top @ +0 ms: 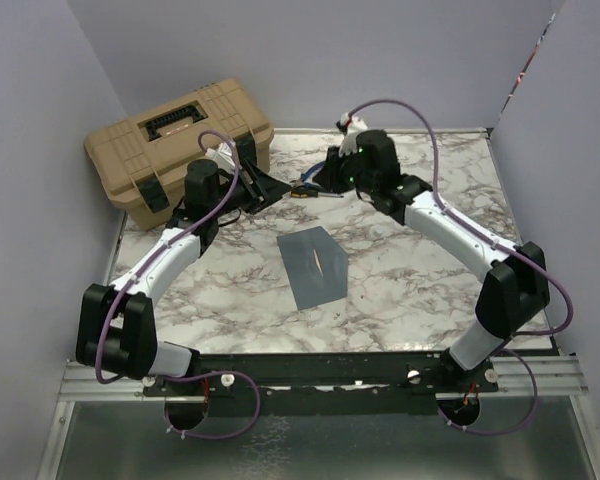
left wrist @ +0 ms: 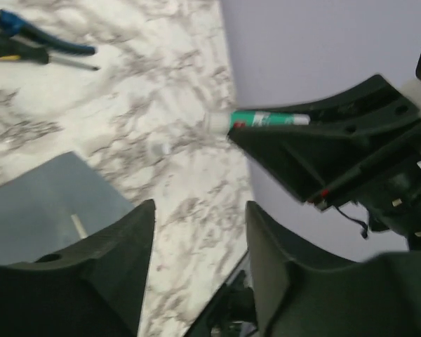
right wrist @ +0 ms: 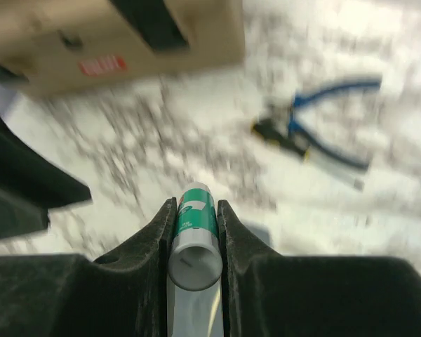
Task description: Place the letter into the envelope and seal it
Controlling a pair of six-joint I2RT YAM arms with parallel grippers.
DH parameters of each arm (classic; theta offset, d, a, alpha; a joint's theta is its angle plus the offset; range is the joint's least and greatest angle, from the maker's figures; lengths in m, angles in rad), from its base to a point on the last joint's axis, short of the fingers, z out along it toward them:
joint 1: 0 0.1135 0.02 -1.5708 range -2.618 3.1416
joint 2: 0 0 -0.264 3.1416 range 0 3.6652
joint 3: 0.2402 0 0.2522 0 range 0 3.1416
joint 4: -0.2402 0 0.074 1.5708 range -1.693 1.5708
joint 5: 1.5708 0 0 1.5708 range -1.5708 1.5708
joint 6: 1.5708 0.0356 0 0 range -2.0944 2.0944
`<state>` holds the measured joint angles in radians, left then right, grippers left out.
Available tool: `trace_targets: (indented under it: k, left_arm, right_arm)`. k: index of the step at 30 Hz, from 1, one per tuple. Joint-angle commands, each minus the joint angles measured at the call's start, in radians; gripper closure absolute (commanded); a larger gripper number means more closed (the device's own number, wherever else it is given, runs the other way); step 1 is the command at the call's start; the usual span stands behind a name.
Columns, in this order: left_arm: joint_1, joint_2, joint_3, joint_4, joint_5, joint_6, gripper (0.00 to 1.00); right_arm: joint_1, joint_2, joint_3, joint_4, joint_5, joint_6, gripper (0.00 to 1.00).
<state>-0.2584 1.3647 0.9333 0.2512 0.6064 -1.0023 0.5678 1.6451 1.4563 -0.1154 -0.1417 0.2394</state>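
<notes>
The slate blue-grey envelope (top: 315,265) lies flat on the marble table, in the middle; its corner shows in the left wrist view (left wrist: 49,203). The cream-tan letter shows only as a thin strip in the middle of the envelope. My right gripper (top: 327,175) hangs above the back of the table, shut on a green-and-white glue stick (right wrist: 194,232), which also shows in the left wrist view (left wrist: 266,119). My left gripper (top: 272,187) is open and empty (left wrist: 200,225), just left of the right gripper and beyond the envelope's far edge.
A tan toolbox (top: 180,140) stands at the back left. Blue-handled pliers (top: 315,195) lie on the marble between the two grippers, behind the envelope; they also show in the right wrist view (right wrist: 316,137). Grey walls enclose the table.
</notes>
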Motion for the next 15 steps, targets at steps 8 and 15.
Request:
trace_targets:
  k: [8,15]
  left_arm:
    - [-0.145,0.23,-0.054,-0.158,-0.307,0.273,0.75]
    - [-0.173,0.378,-0.028,-0.117,-0.317,0.269,0.84]
  right_arm:
    - [0.207,0.049,-0.227,-0.24,0.236,0.021,0.99]
    - [0.26,0.106,-0.218,-0.296,0.277,0.051,0.99]
